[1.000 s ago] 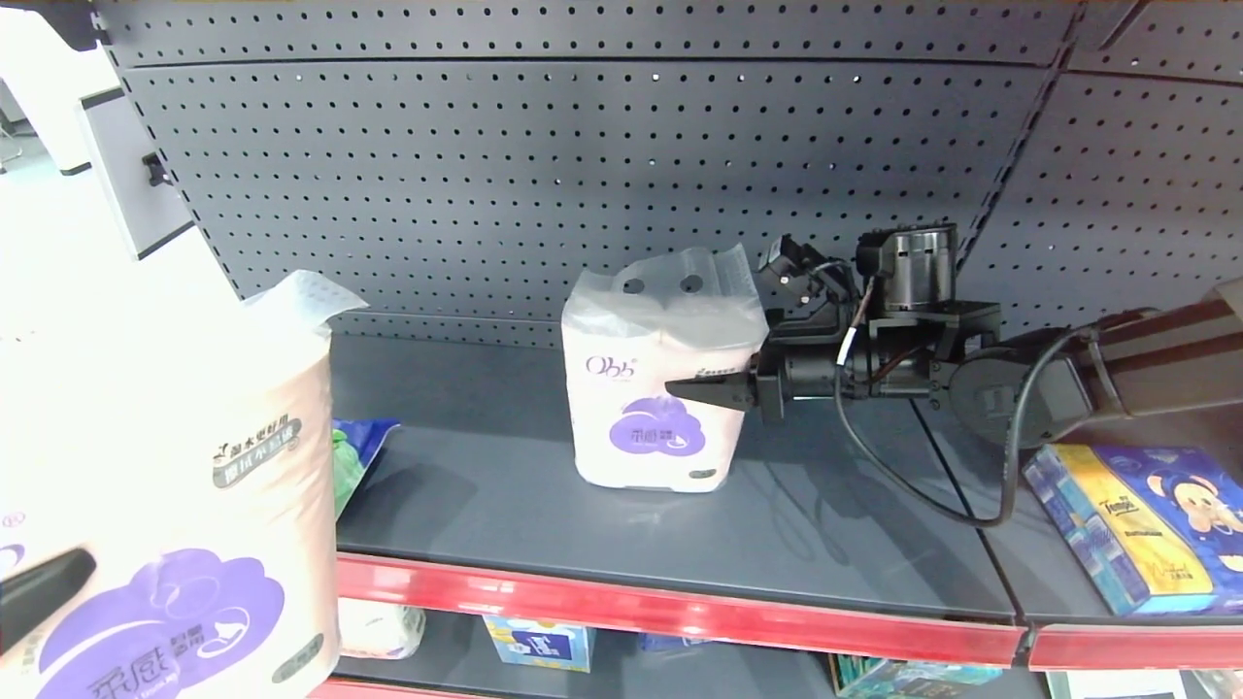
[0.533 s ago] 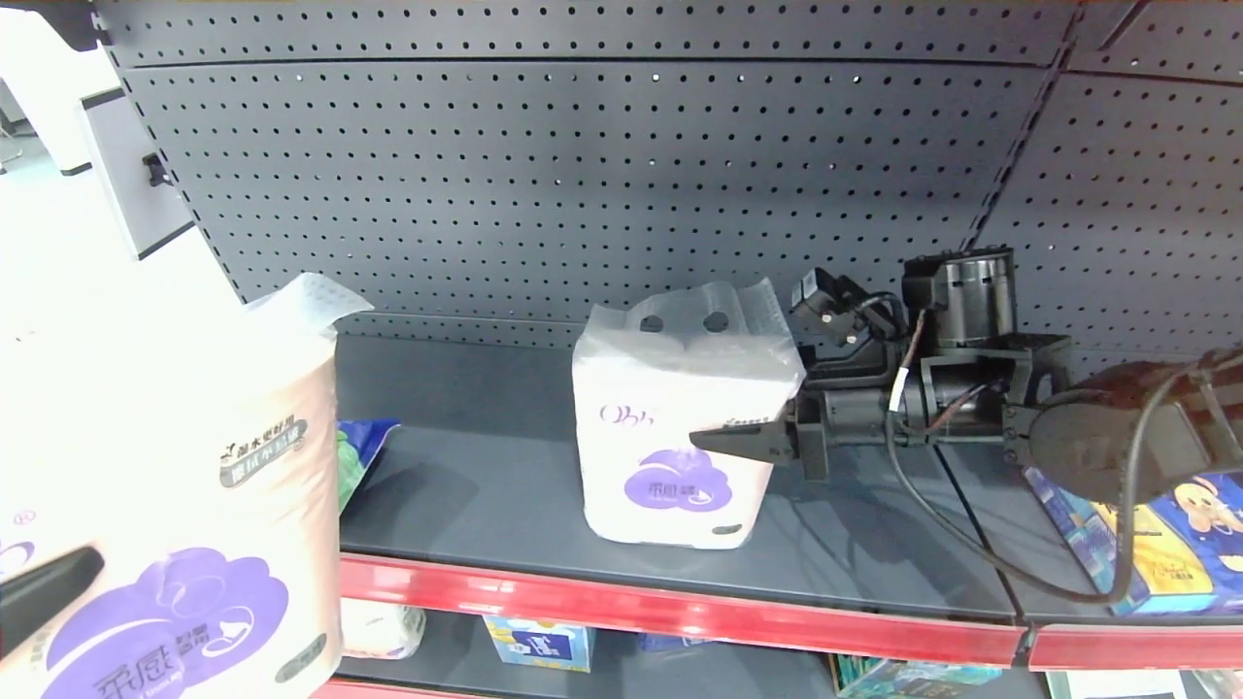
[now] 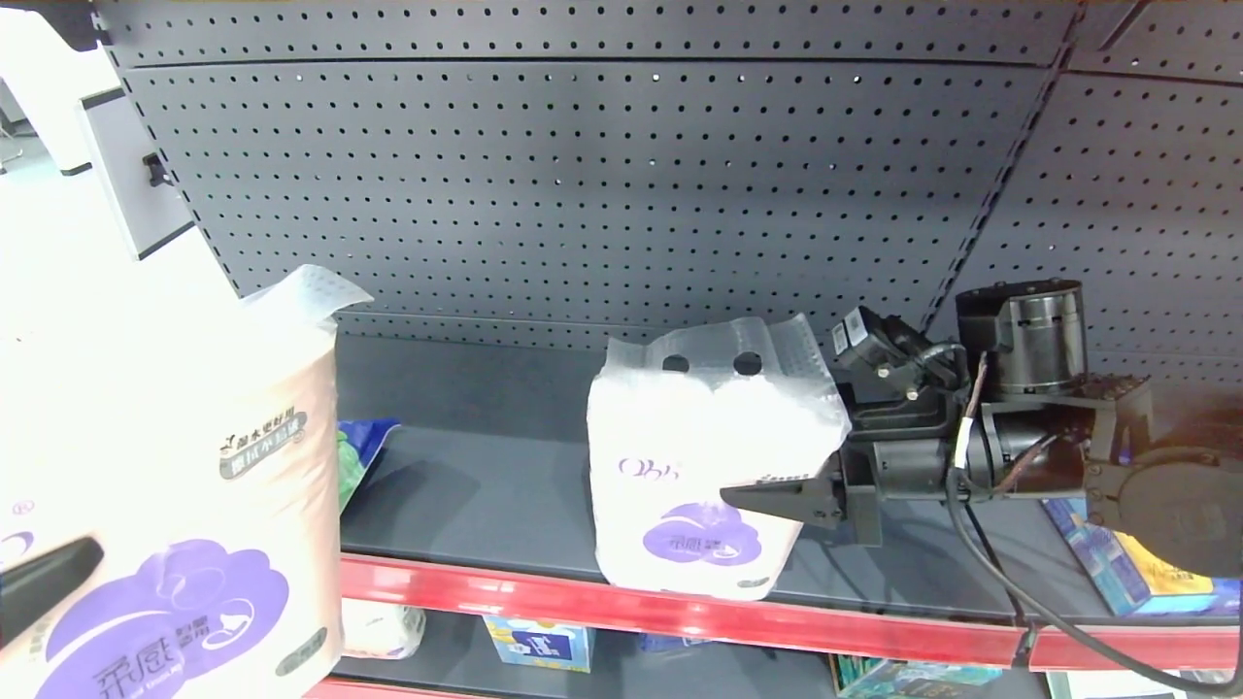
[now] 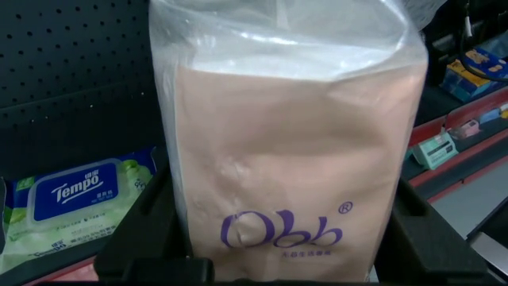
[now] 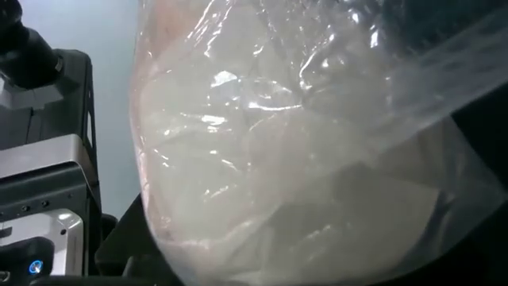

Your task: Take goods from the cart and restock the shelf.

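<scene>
Right gripper (image 3: 755,490) clamps right pack (image 3: 680,437) at red shelf edge (image 3: 466,587); left gripper (image 4: 278,266) clamps left pack (image 4: 286,151).

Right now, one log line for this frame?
left gripper: shut on left pack | right gripper: shut on right pack, at shelf front edge

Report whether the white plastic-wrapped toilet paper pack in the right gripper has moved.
Yes. The white wrapped pack came forward and slightly right; its base now overlaps the red shelf-edge strip.
</scene>
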`<state>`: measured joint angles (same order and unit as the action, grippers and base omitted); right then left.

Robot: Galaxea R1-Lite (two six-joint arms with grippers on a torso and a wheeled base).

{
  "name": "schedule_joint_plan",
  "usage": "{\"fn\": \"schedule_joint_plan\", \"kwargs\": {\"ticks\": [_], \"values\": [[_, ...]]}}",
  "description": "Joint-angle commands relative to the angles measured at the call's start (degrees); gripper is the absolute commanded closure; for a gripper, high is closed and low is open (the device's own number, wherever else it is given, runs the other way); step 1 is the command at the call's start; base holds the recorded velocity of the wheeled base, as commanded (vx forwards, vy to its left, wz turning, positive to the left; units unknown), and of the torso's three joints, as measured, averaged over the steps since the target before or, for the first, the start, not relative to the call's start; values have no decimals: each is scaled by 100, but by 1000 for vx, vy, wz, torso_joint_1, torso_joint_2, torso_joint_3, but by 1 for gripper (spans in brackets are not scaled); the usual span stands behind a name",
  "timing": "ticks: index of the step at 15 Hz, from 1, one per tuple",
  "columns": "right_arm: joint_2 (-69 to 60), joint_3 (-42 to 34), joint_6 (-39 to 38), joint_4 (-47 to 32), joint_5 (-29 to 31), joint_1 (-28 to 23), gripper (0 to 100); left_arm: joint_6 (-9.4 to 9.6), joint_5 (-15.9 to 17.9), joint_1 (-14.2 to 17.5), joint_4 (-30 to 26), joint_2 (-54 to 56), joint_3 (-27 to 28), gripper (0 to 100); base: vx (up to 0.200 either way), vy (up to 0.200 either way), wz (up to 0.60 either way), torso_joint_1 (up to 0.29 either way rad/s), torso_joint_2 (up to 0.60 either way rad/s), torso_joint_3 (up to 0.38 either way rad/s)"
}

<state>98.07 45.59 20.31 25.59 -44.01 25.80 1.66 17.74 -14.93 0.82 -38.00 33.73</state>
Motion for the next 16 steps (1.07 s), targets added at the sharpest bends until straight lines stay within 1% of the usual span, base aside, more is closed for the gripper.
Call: {"fn": "schedule_joint_plan", "kwargs": {"ticks": [1, 7, 8, 13, 16], "values": [[-51, -33, 8, -10, -11, 4, 100, 1, 2, -1, -3, 3, 11, 100, 0, 0, 0, 0, 0, 0], [-25, -147, 210, -1, 33, -4, 100, 1, -7, -1, -3, 3, 11, 100, 0, 0, 0, 0, 0, 0], [-16, -156, 245, -1, 33, -13, 0, 1, 2, -1, 6, 3, 2, 100, 0, 0, 0, 0, 0, 0], [-218, -165, 193, -10, 103, -75, 0, 1, 2, -1, -3, -15, 2, 100, 0, 0, 0, 0, 0, 0], [-649, -472, 175, -19, 314, -189, 0, 1, 2, -1, 6, -23, 11, 100, 0, 0, 0, 0, 0, 0]]}}
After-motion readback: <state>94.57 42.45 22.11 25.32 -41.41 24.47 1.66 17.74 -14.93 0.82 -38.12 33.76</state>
